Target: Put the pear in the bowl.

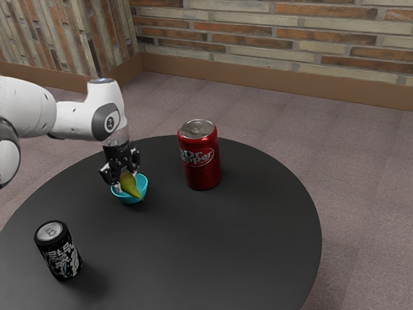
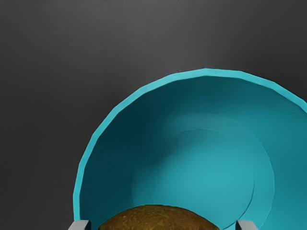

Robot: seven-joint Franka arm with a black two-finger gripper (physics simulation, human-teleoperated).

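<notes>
My gripper [image 1: 126, 178] points down at the turquoise bowl [image 1: 117, 195], shut on the yellow-green pear [image 1: 131, 186]. The pear is tilted, its narrow end pointing down and over the bowl's near rim in the exterior view; whether it touches the bowl I cannot tell. In the wrist view the brownish rounded top of the pear [image 2: 157, 219] lies between the two tips of my gripper [image 2: 162, 226]. Past it the inside of the bowl [image 2: 206, 163] is visible, with part of its floor covered by the pear.
A red Dr Pepper can [image 1: 201, 158] stands on the round black table [image 1: 193, 245], toward the exterior view's right of the bowl. A black can [image 1: 59, 250] stands nearer that camera, at the exterior view's left.
</notes>
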